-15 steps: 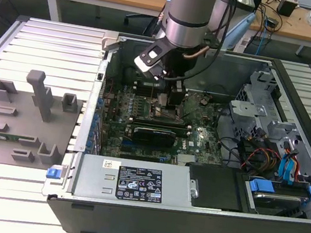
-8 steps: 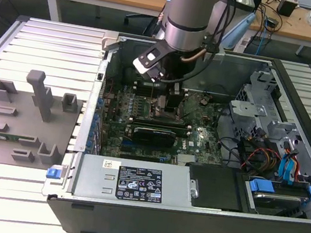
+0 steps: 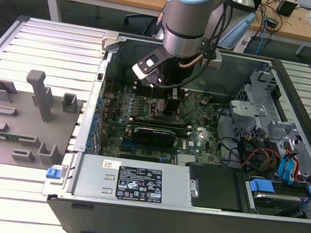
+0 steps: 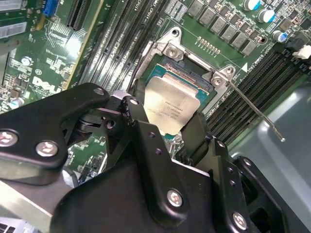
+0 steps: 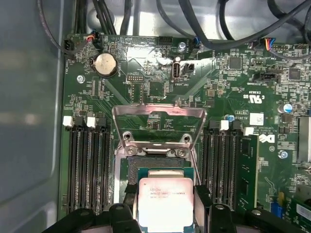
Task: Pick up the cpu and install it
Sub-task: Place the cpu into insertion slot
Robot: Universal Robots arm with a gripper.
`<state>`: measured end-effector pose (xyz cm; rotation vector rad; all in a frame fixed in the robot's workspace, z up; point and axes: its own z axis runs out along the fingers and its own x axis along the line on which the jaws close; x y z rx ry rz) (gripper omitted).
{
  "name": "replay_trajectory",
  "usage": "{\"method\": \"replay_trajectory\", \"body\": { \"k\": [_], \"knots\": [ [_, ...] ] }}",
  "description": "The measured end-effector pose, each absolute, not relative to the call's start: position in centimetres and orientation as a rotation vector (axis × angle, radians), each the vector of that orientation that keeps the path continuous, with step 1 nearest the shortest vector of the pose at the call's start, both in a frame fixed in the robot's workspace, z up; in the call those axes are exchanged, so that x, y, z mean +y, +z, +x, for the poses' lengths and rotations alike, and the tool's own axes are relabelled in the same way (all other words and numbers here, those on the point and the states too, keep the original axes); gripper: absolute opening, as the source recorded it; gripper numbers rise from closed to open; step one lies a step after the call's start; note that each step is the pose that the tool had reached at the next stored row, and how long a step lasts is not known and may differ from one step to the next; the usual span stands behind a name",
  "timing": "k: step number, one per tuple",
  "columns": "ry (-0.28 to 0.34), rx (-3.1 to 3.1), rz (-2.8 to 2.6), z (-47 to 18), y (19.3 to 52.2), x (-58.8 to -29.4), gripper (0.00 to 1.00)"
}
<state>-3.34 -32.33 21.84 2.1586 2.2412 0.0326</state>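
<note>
- Fingers (image 4: 136, 116): two black pads are clamping narrowly on opposite edges of the cpu (image 4: 171, 108), keeping its silvery lid level and facing up.
- Gripper (image 4: 165, 118): is hanging low over the CPU socket (image 4: 187, 73). Whether the chip is seated or just above it, I cannot tell.
- Load plate (image 5: 155, 141): is standing flipped open, with the lever (image 4: 255, 109) swung aside, leaving the socket clear for seating.
- Surround: the motherboard (image 5: 233, 97) is lying inside the computer case (image 3: 187, 216).

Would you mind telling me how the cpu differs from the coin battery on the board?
The cpu is square, the coin battery round. The cpu lies within the gripper, over the socket; the coin battery sits apart on the board. Both are silvery metal.
</note>
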Motion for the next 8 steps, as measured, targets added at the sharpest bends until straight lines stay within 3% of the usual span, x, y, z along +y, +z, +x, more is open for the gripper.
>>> {"method": "replay_trajectory", "body": {
  "k": [8],
  "knots": [
    [0.033,2.240,2.161,-3.34,20.80,-32.03,0.54]
  ]
}}
